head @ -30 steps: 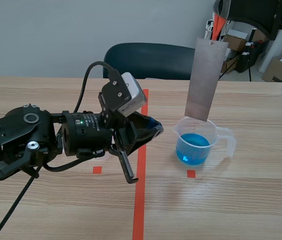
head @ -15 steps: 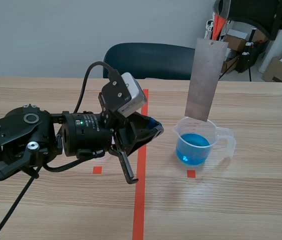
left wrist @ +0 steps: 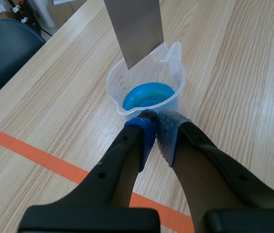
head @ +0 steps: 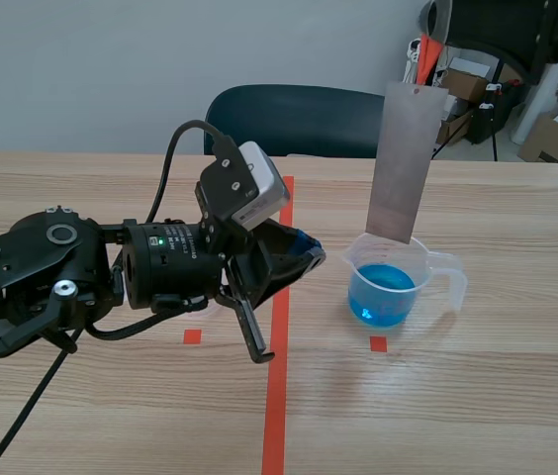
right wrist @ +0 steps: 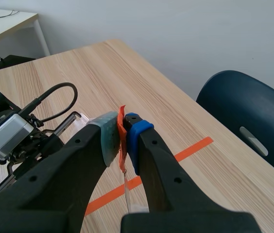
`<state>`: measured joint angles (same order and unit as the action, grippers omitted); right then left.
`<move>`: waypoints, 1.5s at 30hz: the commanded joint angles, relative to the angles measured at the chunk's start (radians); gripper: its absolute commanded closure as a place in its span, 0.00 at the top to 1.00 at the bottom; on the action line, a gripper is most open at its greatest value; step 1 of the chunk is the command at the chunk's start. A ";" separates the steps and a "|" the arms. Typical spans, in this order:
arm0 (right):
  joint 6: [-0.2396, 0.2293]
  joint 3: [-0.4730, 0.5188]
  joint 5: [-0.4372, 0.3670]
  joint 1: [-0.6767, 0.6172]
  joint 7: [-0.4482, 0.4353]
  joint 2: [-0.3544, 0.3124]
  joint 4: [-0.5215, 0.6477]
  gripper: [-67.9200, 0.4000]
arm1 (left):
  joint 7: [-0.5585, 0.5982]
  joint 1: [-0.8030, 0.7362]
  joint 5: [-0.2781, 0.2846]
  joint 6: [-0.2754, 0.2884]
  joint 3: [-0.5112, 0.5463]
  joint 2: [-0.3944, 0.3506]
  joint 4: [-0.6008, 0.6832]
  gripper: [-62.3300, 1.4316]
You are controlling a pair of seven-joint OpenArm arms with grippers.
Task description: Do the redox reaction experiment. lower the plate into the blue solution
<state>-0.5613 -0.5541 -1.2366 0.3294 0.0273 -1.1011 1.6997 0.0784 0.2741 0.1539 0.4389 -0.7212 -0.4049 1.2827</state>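
My right tool (right wrist: 123,138) clamps the orange tag (right wrist: 121,127) holding the plate (head: 405,163), whose lower edge sits at the beaker (head: 435,265) rim above the blue solution (head: 383,292); my left tool (left wrist: 156,130), fingers together, hangs just beside it.

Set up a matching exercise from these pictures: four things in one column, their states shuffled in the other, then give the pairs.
Things
1. grey metal plate
2. clear plastic beaker
3. left gripper
4. right gripper

States
A. shut on an orange-red tag
B. holds blue liquid
C. shut on nothing, beaker just ahead
D. hangs upright over the beaker, not dipped

Pairs: 1-D, 2-B, 3-C, 4-A
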 commanded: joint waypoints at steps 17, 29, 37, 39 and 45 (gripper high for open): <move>0.056 0.005 0.033 -0.003 -0.010 0.023 -0.031 0.05 | 0.287 -0.312 0.010 0.002 0.182 -0.208 0.163 0.50; 0.056 0.004 0.083 -0.003 0.025 0.105 -0.119 0.05 | 0.526 -0.638 -0.026 -0.007 0.374 -0.227 0.175 0.74; 0.056 0.004 0.132 -0.003 0.030 0.166 -0.181 0.05 | 0.642 -0.777 -0.070 -0.055 0.435 -0.221 0.138 0.84; 0.055 0.004 0.139 -0.003 0.035 0.183 -0.198 0.05 | 0.687 -0.784 -0.071 -0.055 0.435 -0.221 0.106 0.84; 0.047 0.004 0.196 -0.003 0.035 0.236 -0.240 0.05 | 0.838 -0.784 -0.187 -0.079 0.435 -0.188 -0.071 0.84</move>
<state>-0.5110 -0.5541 -1.0309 0.3149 0.0776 -0.8612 1.4532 0.8833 -0.5091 -0.0322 0.3622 -0.2855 -0.6086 1.2182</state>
